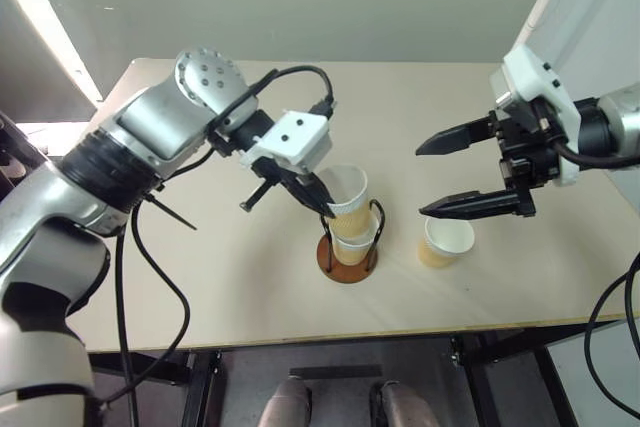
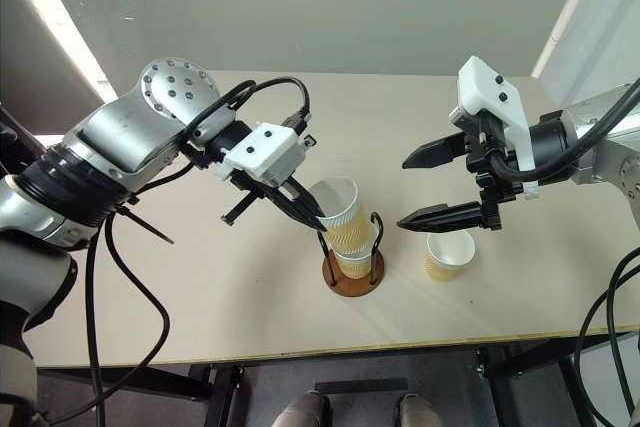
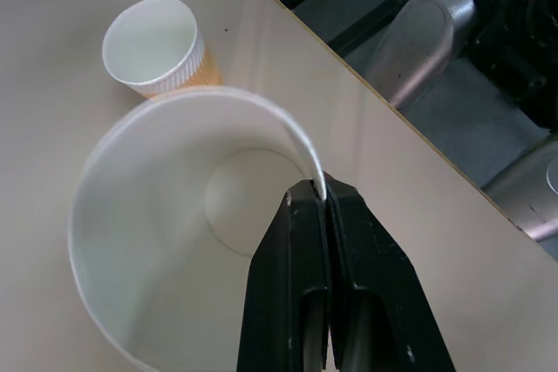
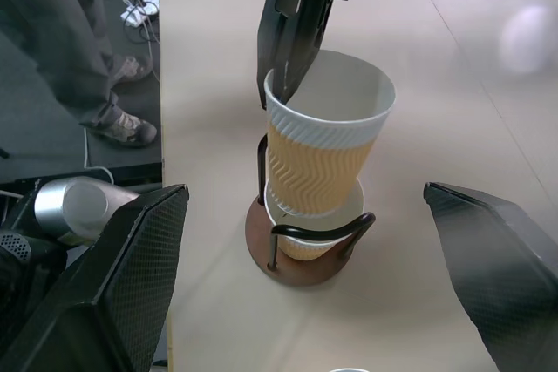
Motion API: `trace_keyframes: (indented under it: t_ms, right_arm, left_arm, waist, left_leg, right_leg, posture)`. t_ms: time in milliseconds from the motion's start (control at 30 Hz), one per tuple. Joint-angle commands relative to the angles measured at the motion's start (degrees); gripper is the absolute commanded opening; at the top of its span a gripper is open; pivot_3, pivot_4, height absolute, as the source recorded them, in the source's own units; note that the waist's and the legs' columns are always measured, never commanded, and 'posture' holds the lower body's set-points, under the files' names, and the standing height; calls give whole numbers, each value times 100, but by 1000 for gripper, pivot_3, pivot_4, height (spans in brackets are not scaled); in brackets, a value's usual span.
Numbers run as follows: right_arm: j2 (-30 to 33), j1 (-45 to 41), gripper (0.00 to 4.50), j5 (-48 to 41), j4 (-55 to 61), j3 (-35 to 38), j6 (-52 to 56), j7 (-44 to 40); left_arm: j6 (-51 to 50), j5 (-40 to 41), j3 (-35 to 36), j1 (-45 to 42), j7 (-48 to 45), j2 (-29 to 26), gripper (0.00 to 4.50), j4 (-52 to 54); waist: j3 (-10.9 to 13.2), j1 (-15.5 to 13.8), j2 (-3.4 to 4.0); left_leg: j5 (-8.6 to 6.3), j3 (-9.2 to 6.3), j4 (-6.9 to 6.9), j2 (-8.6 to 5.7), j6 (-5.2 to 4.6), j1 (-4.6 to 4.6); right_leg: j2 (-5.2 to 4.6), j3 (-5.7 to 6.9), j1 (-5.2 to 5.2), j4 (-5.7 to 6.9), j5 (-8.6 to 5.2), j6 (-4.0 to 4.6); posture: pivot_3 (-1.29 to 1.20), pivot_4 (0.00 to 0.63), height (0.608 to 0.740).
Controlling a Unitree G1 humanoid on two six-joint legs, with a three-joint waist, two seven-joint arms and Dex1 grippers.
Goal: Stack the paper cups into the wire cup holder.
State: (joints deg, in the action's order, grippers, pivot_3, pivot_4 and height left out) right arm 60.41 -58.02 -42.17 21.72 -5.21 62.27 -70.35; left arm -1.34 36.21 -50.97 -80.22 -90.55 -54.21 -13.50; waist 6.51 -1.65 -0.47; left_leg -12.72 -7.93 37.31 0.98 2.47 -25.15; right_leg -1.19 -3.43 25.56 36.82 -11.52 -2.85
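My left gripper (image 1: 325, 205) is shut on the white rim of a tan paper cup (image 1: 345, 190). That cup tilts slightly and sits partly nested in a second paper cup (image 1: 352, 247), which stands inside the wire cup holder (image 1: 347, 267) with its reddish-brown base and black loops. In the left wrist view the black fingers (image 3: 296, 285) pinch the rim, and the cup's white inside (image 3: 174, 241) faces the camera. A third paper cup (image 1: 447, 240) stands upright on the table to the holder's right. My right gripper (image 1: 422, 181) hovers open well above it, with nothing between its fingers.
The light wooden table (image 1: 200, 277) has free room left of and behind the holder. Its front edge (image 1: 300, 332) runs close below the holder. A person's legs and shoes (image 4: 96, 84) stand on the floor beside the table.
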Motion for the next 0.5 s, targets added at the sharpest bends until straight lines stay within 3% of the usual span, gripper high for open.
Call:
trace_keyframes:
  t_ms: [33,467,500]
  right_arm:
    - [53,-144,4500,-79,8,200,-19,10]
    - [157,-45,4500,-34,24,170,-82,-21]
    - [174,-33,4500,-23,22,171,-89,-20]
  left_arm:
    - [62,101,43,-187,-195,-85,22,135]
    - [243,-302,69,125,-195,325,22,14]
    - [237,-352,100,142,-195,380,417,-20]
  waist:
    - [0,2,0]
    - [0,-1,0]
    - [0,-2,0]
  left_leg:
    - [0,1,0,-1,0,0]
    - [-1,5,1,-3,-2,0]
    - [-1,3,2,-2,-2,-1]
  right_leg:
    - [1,1,0,0,0,0]
    - [1,1,0,1,0,0]
    - [-1,1,0,1,0,0]
  posture:
    - [0,150,740]
    - [0,150,740]
    - [0,150,740]
